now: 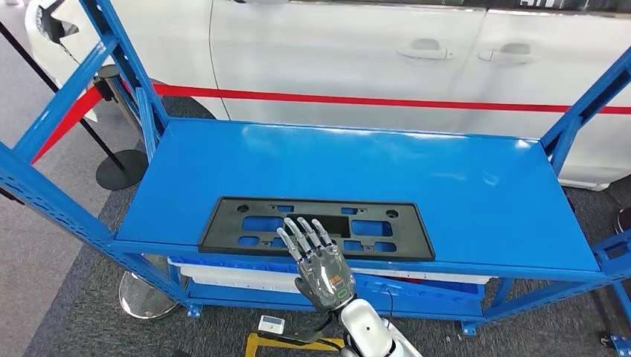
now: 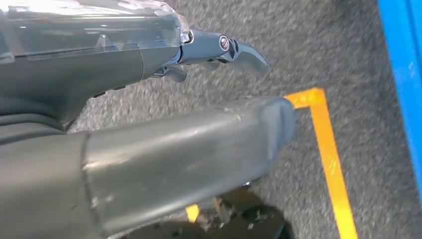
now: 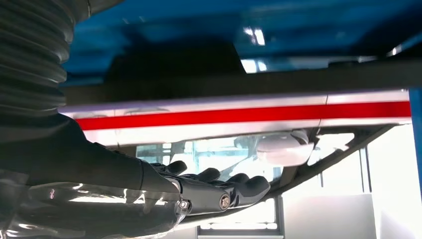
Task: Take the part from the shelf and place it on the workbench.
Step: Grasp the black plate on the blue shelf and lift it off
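Head view: right hand flat, fingers apart and extended over the black part's near edge.
Left hand: grip state unclear.

Car workshop or assembly floor.
A blue steel shelf stands on grey carpet marked with yellow tape, beside a white car behind a red barrier belt on a post.
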Controlling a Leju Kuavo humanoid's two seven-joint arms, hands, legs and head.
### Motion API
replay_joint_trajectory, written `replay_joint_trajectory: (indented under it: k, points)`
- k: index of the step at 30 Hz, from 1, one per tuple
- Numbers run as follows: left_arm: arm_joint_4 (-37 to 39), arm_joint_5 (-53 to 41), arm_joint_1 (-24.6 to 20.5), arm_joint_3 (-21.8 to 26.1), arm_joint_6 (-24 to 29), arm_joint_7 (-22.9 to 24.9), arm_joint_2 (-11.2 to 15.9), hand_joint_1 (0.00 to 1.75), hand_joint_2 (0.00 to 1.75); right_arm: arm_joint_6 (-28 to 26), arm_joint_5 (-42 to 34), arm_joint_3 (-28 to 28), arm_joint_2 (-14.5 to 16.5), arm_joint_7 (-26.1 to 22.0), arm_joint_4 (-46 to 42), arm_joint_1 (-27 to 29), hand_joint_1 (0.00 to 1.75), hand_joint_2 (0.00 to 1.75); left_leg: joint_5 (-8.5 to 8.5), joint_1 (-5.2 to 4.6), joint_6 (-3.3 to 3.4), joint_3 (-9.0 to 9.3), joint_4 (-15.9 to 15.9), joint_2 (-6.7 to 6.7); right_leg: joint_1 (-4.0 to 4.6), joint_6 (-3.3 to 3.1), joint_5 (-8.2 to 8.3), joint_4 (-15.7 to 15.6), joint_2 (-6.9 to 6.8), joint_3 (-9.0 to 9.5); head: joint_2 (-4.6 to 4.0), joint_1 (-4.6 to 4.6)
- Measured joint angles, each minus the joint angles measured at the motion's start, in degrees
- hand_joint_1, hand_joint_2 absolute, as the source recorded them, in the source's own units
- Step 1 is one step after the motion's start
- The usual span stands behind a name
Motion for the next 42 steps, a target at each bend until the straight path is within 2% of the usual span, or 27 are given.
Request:
replay_joint_trajectory:
  k: [2, 3, 4, 5, 6, 7, 8, 9, 11, 14, 16, 18, 19, 20, 22, 24, 25, 29, 31, 33, 34, 35, 36, 38, 39, 40, 42]
  points:
    - [-0.01, 0.00, -0.03, 0.00, 0.01, -0.01, 0.02, 0.00, 0.00, 0.00, -0.11, -0.38, -0.06, -0.05, -0.20, 0.01, 0.00, 1.75, -0.45, -0.13, 0.53, 0.46, -0.05, 0.02, -0.08, 0.22, -2.68, 7.77, -0.05, -4.56, 0.00, 0.21]
    - [-0.01, 0.00, 0.01, 0.00, 0.01, 0.00, 0.03, 0.00, 0.00, 0.00, -0.16, -0.51, -0.14, -0.04, -0.20, 0.10, 0.00, 1.75, -0.72, -0.24, 0.66, 0.74, -0.05, -0.01, -0.09, 0.23, -3.33, 11.23, -0.05, -6.97, 0.00, 0.21]
    - [-0.01, 0.00, 0.08, 0.00, 0.01, 0.01, 0.03, 0.00, 0.00, 0.00, -0.22, -0.61, -0.23, -0.03, -0.20, 0.20, 0.00, 1.75, -1.04, -0.35, 0.73, 1.14, -0.05, -0.05, -0.09, 0.13, -2.79, 12.89, -0.05, -8.62, 0.00, 0.22]
    - [-0.01, 0.00, 0.17, 0.00, 0.01, 0.01, 0.03, 0.00, 0.00, 0.00, -0.29, -0.67, -0.32, 0.02, -0.19, 0.24, 0.00, 1.75, -1.41, -0.47, 0.73, 1.66, -0.05, -0.11, -0.03, -0.10, -1.08, 12.35, -0.05, -9.18, 0.00, 0.22]
    - [0.00, 0.00, 0.26, 0.00, -0.01, 0.02, 0.03, 0.00, 0.00, 0.00, -0.40, -0.73, -0.38, 0.06, -0.18, 0.22, 0.00, 1.75, -1.82, -0.59, 0.70, 2.30, -0.06, -0.18, 0.11, -0.47, 1.55, 9.77, -0.04, -8.68, 0.00, 0.23]
    - [0.00, 0.00, 0.32, 0.00, -0.04, 0.02, 0.00, 0.00, 0.00, 0.00, -0.60, -0.81, -0.43, 0.09, -0.18, 0.15, 0.00, 1.75, -2.26, -0.68, 0.65, 2.86, -0.11, -0.24, 0.34, -1.03, 4.41, 5.90, -0.03, -7.52, 0.00, 0.26]
    - [0.05, 0.00, 0.31, 0.00, -0.09, 0.02, -0.13, 0.00, 0.00, 0.00, -0.90, -0.93, -0.46, 0.12, -0.18, 0.06, 0.00, 1.75, -2.64, -0.79, 0.50, 3.35, -0.16, -0.29, 0.65, -1.66, 6.35, 2.52, -0.06, -6.24, 0.00, 0.10]
    - [0.10, 0.01, 0.27, 0.00, -0.13, 0.02, -0.23, 0.00, 0.00, 0.00, -1.25, -1.05, -0.50, 0.12, -0.17, -0.05, 0.00, 1.75, -2.92, -0.79, 0.25, 3.64, -0.22, -0.34, 0.97, -2.22, 7.40, -0.20, -0.08, -5.17, 0.00, 0.03]
    - [0.20, 0.01, 0.24, 0.00, -0.13, -0.02, -0.40, 0.00, 0.00, 0.00, -2.04, -1.32, -0.56, 0.16, -0.14, -0.26, 0.00, 1.75, -3.19, -0.69, -0.40, 3.82, -0.46, -0.27, 1.40, -2.86, 7.16, -2.16, -0.09, -4.32, 0.00, -0.05]
    - [0.19, -0.27, 0.20, -0.01, 0.29, -0.12, -0.23, 0.00, 0.00, 0.12, -2.75, -1.82, -0.58, 0.79, -0.04, -0.92, 0.00, 1.75, -3.94, -0.77, -1.28, 3.99, -0.09, 0.01, 0.82, -2.99, 7.03, -4.07, -0.03, -3.11, 0.00, -0.03]
    - [0.19, -0.73, 0.13, -0.03, 0.59, -0.02, -0.14, 0.00, 0.00, 0.89, -2.50, -2.09, -0.65, 1.91, 0.21, -2.02, 0.84, 1.75, -6.16, -0.63, -1.76, 1.66, 4.72, 0.04, 0.44, -3.13, 6.94, -4.96, -0.17, -2.10, 0.00, -0.20]
    - [0.20, -1.11, 0.10, -0.08, 0.69, 0.33, -0.10, 0.00, 0.00, 3.32, -1.17, -2.44, -0.96, 3.90, 0.84, -3.57, 1.71, 1.75, -8.50, -0.37, -2.27, -2.71, 11.96, 0.04, 0.39, -3.27, 6.57, -5.01, -0.21, -1.68, 0.00, -0.27]
    - [0.20, -1.30, 0.11, -0.14, 0.70, 0.57, -0.05, 0.00, 0.00, 5.18, -0.17, -2.65, -1.24, 5.09, 1.35, -4.55, 1.75, 1.75, -8.52, -0.24, -2.50, -4.34, 14.09, 0.04, 0.37, -3.24, 6.36, -4.94, -0.18, -1.50, 0.00, -0.29]
    - [0.20, -1.48, 0.09, -0.21, 0.71, 0.77, 0.02, 0.00, 0.00, 7.16, 0.86, -2.87, -1.62, 6.17, 1.99, -5.73, 1.75, 1.75, -7.40, -0.12, -2.68, -5.03, 14.19, 0.05, 0.32, -3.14, 6.14, -4.82, -0.12, -1.31, 0.00, -0.31]
    - [0.20, -1.77, -0.11, -0.33, 0.71, 1.07, 0.18, 0.00, 0.00, 10.27, 2.45, -3.26, -2.45, 7.66, 3.35, -8.42, 1.75, 1.75, -2.63, 0.12, -2.88, -3.44, 8.40, 0.10, 0.16, -2.70, 5.53, -4.32, -0.01, -0.92, 0.00, -0.33]
    - [0.20, -1.86, -0.39, -0.39, 0.70, 1.22, 0.26, 0.00, 0.00, 11.70, 3.30, -3.58, -3.13, 8.38, 4.50, -10.88, 1.75, 1.75, 0.32, 0.04, -2.61, -1.09, 2.20, 0.09, 0.29, -2.02, 4.87, -3.55, 0.05, -0.97, 0.00, -0.34]
    - [0.20, -1.86, -0.47, -0.41, 0.69, 1.25, 0.26, 0.00, 0.00, 12.32, 3.79, -3.67, -3.38, 8.72, 5.01, -11.86, 1.75, 1.75, 0.63, -0.05, -2.29, -0.61, 0.81, 0.05, 0.37, -1.71, 4.69, -3.28, 0.07, -1.12, 0.00, -0.32]
    - [0.20, -1.78, -0.53, -0.47, 0.68, 1.16, 0.19, 0.00, 0.00, 15.25, 5.54, -3.71, -4.33, 9.92, 7.00, -14.74, 1.75, 1.75, 0.68, -0.12, -0.62, -0.54, 0.17, -0.10, 0.27, -0.67, 4.12, -2.67, 0.01, -1.49, 0.00, -0.13]
    - [0.20, -1.72, -0.53, -0.48, 0.77, 1.07, 0.13, 0.00, 0.00, 16.12, 5.66, -3.70, -4.92, 10.05, 7.80, -15.93, 1.75, 1.75, 0.83, 0.01, 0.10, -0.38, -0.18, -0.06, 0.11, -0.16, 1.58, 1.74, -0.05, -3.62, 0.00, 0.13]
    - [0.20, -1.67, -0.46, -0.48, 0.93, 0.99, 0.15, 0.00, 0.00, 16.33, 5.63, -3.67, -5.48, 9.91, 8.39, -16.48, 1.75, 1.75, 0.75, -0.05, 0.43, -0.39, -0.21, -0.05, 0.01, 0.17, -1.62, 9.42, -0.05, -7.65, 0.00, 0.31]
    - [0.20, -1.62, -0.40, -0.48, 1.00, 0.96, 0.15, 0.00, 0.00, 16.25, 5.62, -3.63, -5.72, 9.82, 8.59, -16.49, 1.75, 1.75, 0.71, -0.08, 0.47, -0.36, -0.20, -0.07, -0.06, 0.24, -2.21, 12.14, -0.05, -9.26, 0.00, 0.31]
    - [0.20, -1.57, -0.35, -0.48, 1.04, 0.93, 0.15, 0.00, 0.00, 16.15, 5.63, -3.56, -5.90, 9.76, 8.73, -16.49, 1.75, 1.75, 0.65, -0.10, 0.48, -0.28, -0.20, -0.12, -0.11, 0.23, -1.70, 12.96, -0.05, -10.00, 0.00, 0.32]
    - [0.20, -1.52, -0.32, -0.48, 1.07, 0.91, 0.15, 0.00, 0.00, 16.05, 5.65, -3.49, -6.03, 9.72, 8.84, -16.51, 1.75, 1.75, 0.57, -0.11, 0.43, -0.14, -0.19, -0.20, -0.15, 0.13, -0.08, 11.42, -0.06, -9.54, 0.00, 0.32]
    - [0.20, -1.46, -0.28, -0.48, 1.10, 0.88, 0.12, 0.00, 0.00, 15.81, 5.55, -3.39, -6.17, 9.64, 8.92, -16.60, 1.75, 1.75, 0.33, -0.10, 0.22, 0.24, -0.20, -0.35, -0.12, -0.29, 4.28, 3.84, -0.07, -6.26, 0.00, 0.34]
    - [0.20, -1.45, -0.29, -0.48, 1.14, 0.87, 0.09, 0.00, 0.00, 15.66, 5.44, -3.37, -6.24, 9.55, 8.91, -16.60, 1.75, 1.75, 0.21, -0.22, 0.01, 0.30, -0.14, -0.43, 0.03, -0.55, 5.67, 0.23, -0.08, -4.65, 0.00, 0.35]
    - [0.20, -1.44, -0.29, -0.48, 1.17, 0.86, 0.06, 0.00, 0.00, 15.45, 5.32, -3.35, -6.31, 9.45, 8.87, -16.52, 1.75, 1.75, 0.16, -0.25, -0.28, 0.28, -0.15, -0.50, 0.20, -0.76, 6.30, -2.05, -0.07, -3.66, 0.00, 0.38]
    - [0.20, -1.44, -0.24, -0.48, 1.24, 0.85, 0.03, 0.00, 0.00, 14.98, 5.19, -3.34, -6.46, 9.32, 8.67, -16.24, 1.75, 1.75, 0.15, -0.31, -1.00, 0.25, -0.32, -0.57, 0.55, -1.06, 6.22, -3.19, 0.02, -3.27, 0.00, 0.42]
